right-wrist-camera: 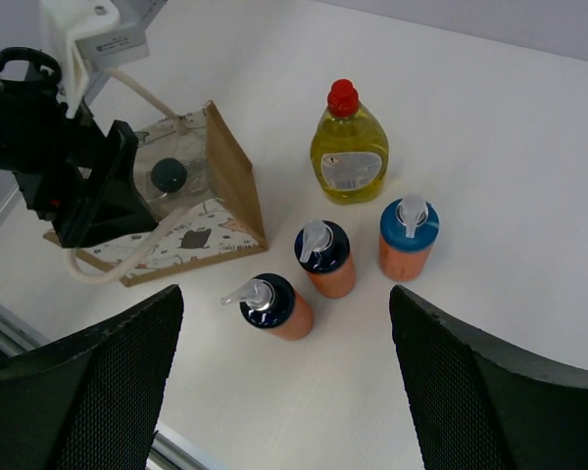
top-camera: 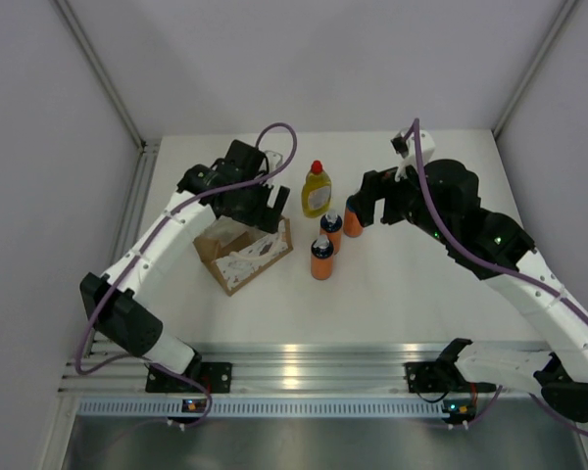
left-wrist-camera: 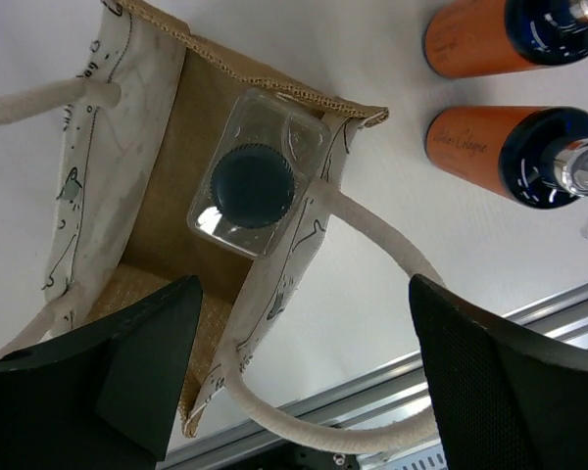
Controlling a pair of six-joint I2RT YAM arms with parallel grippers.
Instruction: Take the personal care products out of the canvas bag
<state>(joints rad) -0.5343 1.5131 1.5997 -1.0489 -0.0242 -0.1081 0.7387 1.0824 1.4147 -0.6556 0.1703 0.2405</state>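
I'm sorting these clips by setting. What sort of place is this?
Most likely a robotics lab test cell: a white table boxed in by plain white panels, the left arm and right arm bolted to an aluminium rail, and a canvas bag beside staged bottles.

Bag (top-camera: pixel 243 257): you'll find it open, left of centre.
Clear bottle (left-wrist-camera: pixel 258 186): dark cap, inside your bag.
Orange bottles (top-camera: pixel 331 232): three, upright, centre.
Yellow bottle (top-camera: pixel 317 191): red cap, above them.
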